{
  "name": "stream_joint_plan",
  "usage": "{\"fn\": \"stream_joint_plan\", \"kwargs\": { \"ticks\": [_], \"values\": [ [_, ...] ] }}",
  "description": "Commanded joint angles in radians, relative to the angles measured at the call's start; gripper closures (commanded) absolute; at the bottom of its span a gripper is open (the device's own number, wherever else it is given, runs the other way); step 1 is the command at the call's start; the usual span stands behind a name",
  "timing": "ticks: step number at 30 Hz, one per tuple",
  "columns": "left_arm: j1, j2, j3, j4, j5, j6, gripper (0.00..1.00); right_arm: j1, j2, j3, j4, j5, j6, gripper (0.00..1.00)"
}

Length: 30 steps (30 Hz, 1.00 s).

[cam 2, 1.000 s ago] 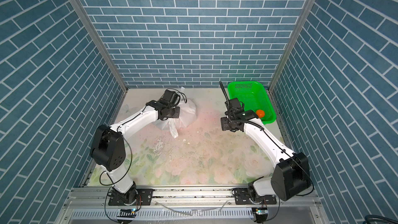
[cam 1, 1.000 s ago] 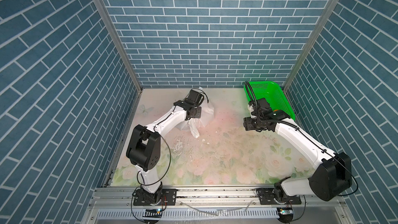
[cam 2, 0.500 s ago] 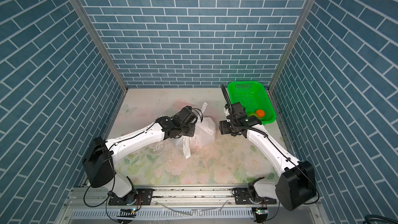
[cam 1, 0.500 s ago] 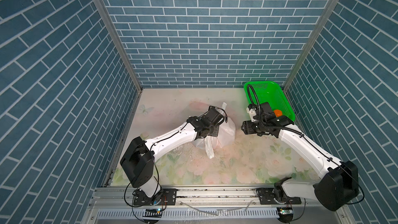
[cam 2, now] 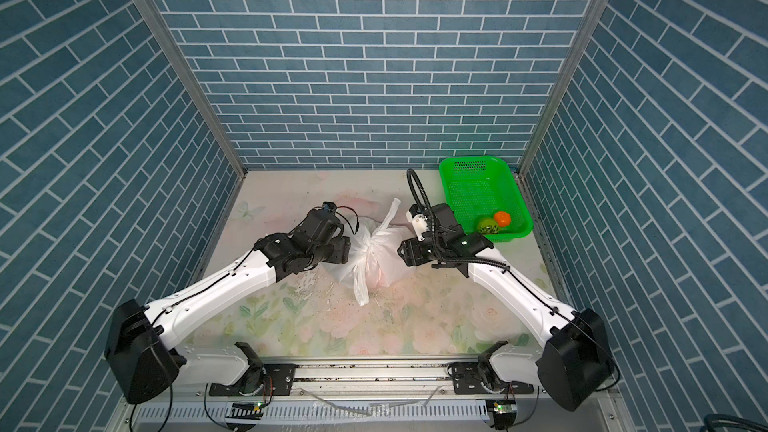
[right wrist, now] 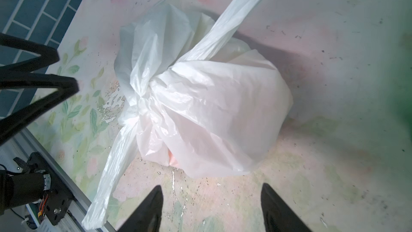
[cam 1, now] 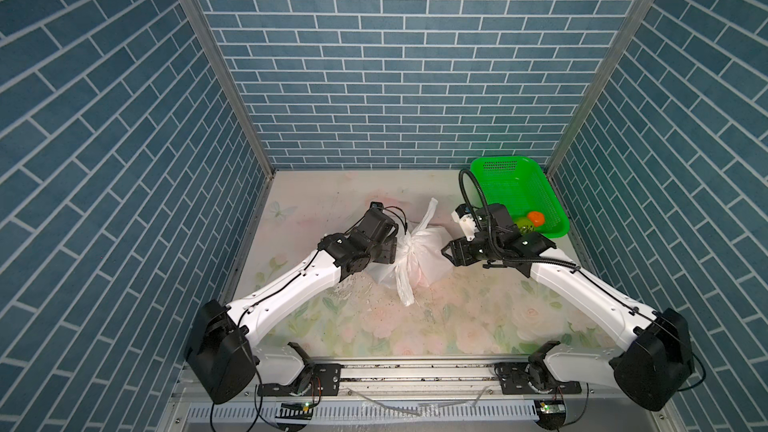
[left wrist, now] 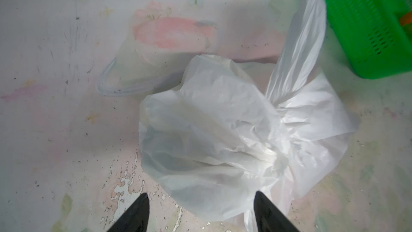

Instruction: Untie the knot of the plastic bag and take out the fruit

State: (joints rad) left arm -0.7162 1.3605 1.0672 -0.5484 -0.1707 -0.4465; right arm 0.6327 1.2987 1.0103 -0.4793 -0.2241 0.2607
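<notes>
White plastic bag (cam 1: 422, 257) is sitting mid-table (cam 1: 457, 326), its knot (right wrist: 145, 99) tied, 2 handle tails sticking out. On one side the left tool (left wrist: 200, 194) is hovering just beside it, jaws gaping wide and gripping nothing. Opposite, the right tool (right wrist: 211, 186) is facing the bag, also wide and empty. Something pinkish-orange is showing through the plastic, possibly fruit (right wrist: 172, 159). A green basket (cam 1: 515, 189) is sitting by the back right corner.

White plastic bag (cam 1: 434, 255) lies bulging, its knot (right wrist: 143, 99) tied.
</notes>
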Motion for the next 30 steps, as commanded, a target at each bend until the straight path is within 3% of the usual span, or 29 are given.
{"fn": "stream_joint_plan", "kwargs": {
  "ticks": [1,7,17,22,25,30],
  "values": [
    [0.001,0.047,0.005,0.074,0.085,0.063,0.21,0.039,0.049,0.030,0.065,0.005,-0.025,0.31],
    [0.001,0.122,0.010,0.137,0.122,0.093,0.20,0.092,0.144,0.078,0.112,0.024,-0.029,0.33],
    [0.017,0.172,0.013,0.172,0.119,0.075,0.43,0.109,0.252,0.085,0.258,0.070,-0.003,0.38],
    [0.024,0.168,-0.011,0.210,0.131,0.074,0.45,0.110,0.304,0.106,0.310,0.036,-0.001,0.47],
    [0.024,0.170,-0.016,0.215,0.137,0.079,0.38,0.110,0.334,0.110,0.317,0.041,-0.001,0.57],
    [0.025,0.135,-0.032,0.201,0.118,0.108,0.28,0.110,0.343,0.110,0.322,0.038,0.004,0.94]
  ]
}}
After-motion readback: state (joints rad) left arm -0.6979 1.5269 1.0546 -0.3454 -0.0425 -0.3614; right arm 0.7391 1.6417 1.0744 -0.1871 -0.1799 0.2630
